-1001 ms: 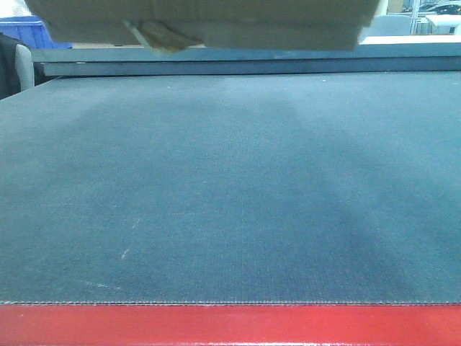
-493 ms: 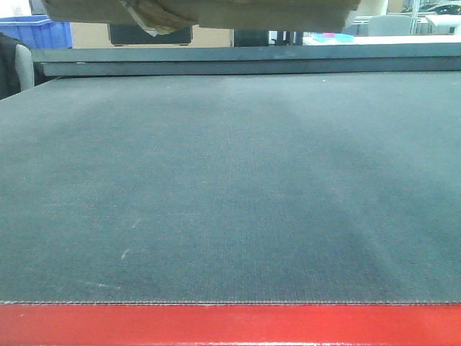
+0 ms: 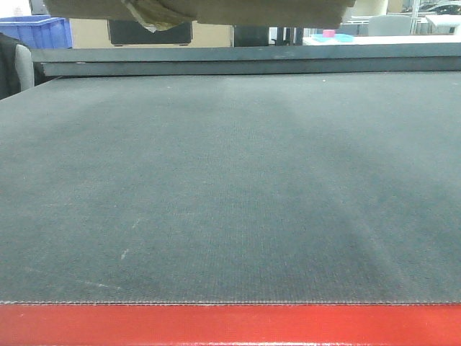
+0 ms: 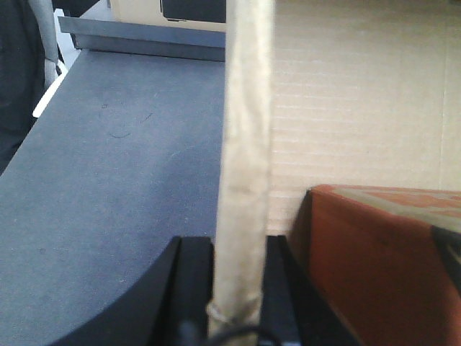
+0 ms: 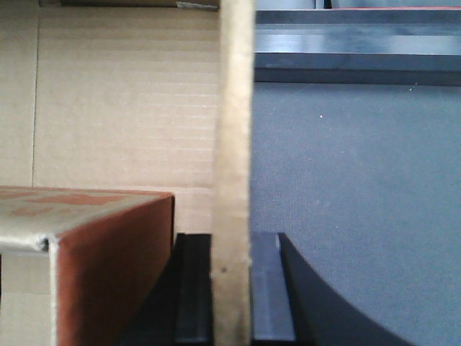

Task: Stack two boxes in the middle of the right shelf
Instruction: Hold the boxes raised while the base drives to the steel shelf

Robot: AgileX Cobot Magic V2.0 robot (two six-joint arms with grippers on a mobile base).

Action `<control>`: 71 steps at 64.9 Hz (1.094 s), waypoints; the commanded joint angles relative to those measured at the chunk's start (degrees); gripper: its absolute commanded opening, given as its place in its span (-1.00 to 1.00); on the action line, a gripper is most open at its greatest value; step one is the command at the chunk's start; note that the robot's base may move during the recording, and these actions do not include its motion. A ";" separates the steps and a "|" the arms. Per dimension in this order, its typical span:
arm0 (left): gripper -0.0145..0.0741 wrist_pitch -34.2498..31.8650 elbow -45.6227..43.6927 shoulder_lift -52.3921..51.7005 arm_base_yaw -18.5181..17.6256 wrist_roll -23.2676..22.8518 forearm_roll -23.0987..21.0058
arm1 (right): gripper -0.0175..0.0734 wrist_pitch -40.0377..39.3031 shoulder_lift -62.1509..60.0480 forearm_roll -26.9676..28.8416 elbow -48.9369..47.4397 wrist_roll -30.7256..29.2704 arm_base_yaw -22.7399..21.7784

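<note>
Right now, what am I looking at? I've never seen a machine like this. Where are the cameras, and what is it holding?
This is a robot with two arms, each ending in a pinching claw called a gripper. One picture looks forward from the robot's body. It shows a dark grey platform with a red front edge, nothing lying on the part we see, and a blue plastic bin behind it. The other two pictures come from cameras on the wrists. The left gripper and right gripper each pinch a wall of a plain brown cardboard box, holding it above the platform. Inside sits a reddish-brown box-shaped thing.
</note>
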 commanded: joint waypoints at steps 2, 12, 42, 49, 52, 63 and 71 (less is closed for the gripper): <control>-0.92 -1.50 -0.75 -0.75 0.10 -0.29 2.66 | -0.96 -2.65 -1.22 -2.20 -0.77 0.06 -0.32; -0.92 -1.92 -0.75 -0.75 0.10 -0.29 2.66 | -0.96 -2.79 -1.22 -2.20 -0.77 0.06 -0.32; -0.92 -1.92 -0.75 -0.75 0.10 -0.29 2.66 | -0.96 -7.47 -1.22 -2.20 -0.77 0.06 -0.32; -0.92 -1.92 -0.75 -0.75 0.10 -0.29 2.66 | -0.96 -7.93 -1.22 -2.20 -0.77 0.06 -0.32; -0.92 -1.92 -0.75 -0.75 0.10 -0.29 2.66 | -0.96 -8.20 -1.22 -2.20 -0.77 0.06 -0.32; -0.92 -1.92 -0.75 -0.75 0.10 -0.29 2.66 | -0.96 -8.32 -1.22 -2.20 -0.77 0.06 -0.32; -0.92 -1.92 -0.75 -0.75 0.10 -0.29 2.66 | -0.96 -8.32 -1.22 -2.20 -0.77 0.06 -0.32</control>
